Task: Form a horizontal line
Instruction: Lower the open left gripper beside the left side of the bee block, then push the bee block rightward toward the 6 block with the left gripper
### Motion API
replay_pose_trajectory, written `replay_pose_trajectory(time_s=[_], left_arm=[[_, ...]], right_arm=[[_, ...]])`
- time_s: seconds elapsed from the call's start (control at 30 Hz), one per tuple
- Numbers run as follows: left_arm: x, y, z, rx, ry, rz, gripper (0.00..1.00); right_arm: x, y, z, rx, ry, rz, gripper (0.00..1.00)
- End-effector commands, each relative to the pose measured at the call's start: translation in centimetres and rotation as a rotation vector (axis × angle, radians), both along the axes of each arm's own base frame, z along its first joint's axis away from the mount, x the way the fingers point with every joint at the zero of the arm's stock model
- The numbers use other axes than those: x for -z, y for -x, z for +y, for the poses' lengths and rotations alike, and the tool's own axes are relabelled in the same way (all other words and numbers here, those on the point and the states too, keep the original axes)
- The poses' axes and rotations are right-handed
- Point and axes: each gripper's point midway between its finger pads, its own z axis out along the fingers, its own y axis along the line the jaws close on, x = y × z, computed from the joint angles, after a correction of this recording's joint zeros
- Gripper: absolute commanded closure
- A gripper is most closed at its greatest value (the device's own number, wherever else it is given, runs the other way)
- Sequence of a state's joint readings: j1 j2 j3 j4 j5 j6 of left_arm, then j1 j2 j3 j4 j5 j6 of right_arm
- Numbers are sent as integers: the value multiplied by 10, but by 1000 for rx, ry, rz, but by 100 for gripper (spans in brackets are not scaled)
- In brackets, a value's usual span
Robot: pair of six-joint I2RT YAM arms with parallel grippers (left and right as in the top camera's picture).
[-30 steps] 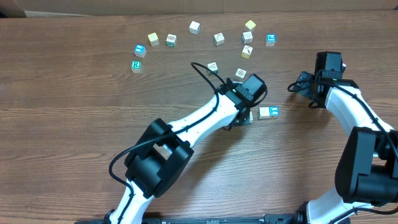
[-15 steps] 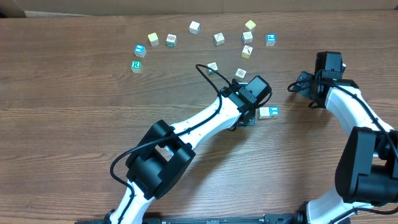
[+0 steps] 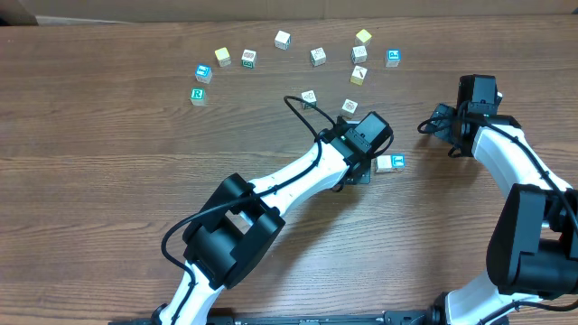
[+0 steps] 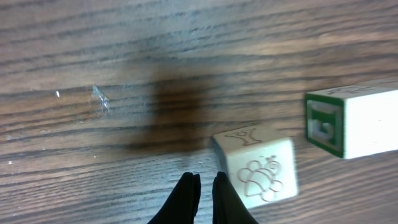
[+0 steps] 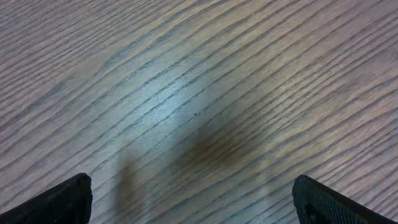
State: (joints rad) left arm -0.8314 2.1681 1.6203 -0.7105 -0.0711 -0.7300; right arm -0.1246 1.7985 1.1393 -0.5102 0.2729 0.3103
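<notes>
First, overhead. Find the left pincer (image 3: pixel 358 170) low over the middle of the counter (image 3: pixel 108 181), mostly hidden under its own wrist housing. Find the horizontal line (image 3: pixel 390 163) just to its right, flat on the wood, cream and blue top faces showing, left end close against the dark pincer. Count a loose arc of other cubes farther back, among them a yellow cube (image 3: pixel 358 75), plus a green-lettered cube (image 3: pixel 198 95) well off to the left. Find the right pincer (image 3: pixel 433 120) near the right side of the counter, well apart from the row, touching nothing.

Next, left wrist. See the two black fingers (image 4: pixel 186 193) pressed together at the bottom edge, nothing between them. See a loose Y cube (image 4: pixel 255 171), with an insect-like drawing on its front face, just beside the right-hand finger; cannot tell whether touching. See the row's end at the right border: green-framed letter face, cream side running out of view, clearly apart from the Y cube.

Last, right wrist. See the fingertips (image 5: pixel 62 199) in the two bottom corners, spread wide, with only bare wood grain between.
</notes>
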Motion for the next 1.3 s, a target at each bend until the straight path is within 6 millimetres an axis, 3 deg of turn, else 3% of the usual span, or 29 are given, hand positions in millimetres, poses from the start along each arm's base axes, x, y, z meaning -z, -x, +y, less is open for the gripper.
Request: replay_pose_trajectory(time_s=[0.0, 0.57, 0.83, 1.0, 1.27], left_arm=[[15, 4, 4, -3, -19, 23, 92], [5, -14, -17, 0, 77, -54, 92], [13, 5, -9, 15, 47, 35, 95], [13, 20, -20, 73, 107, 111, 95], [11, 23, -25, 110, 142, 134, 96]], right_arm=[[-6, -5, -2, 3, 7, -18, 0], [-6, -5, -2, 2, 7, -18, 0], [-6, -5, -2, 3, 7, -18, 0], [-6, -5, -2, 2, 7, -18, 0], [-6, -5, -2, 2, 7, -18, 0]])
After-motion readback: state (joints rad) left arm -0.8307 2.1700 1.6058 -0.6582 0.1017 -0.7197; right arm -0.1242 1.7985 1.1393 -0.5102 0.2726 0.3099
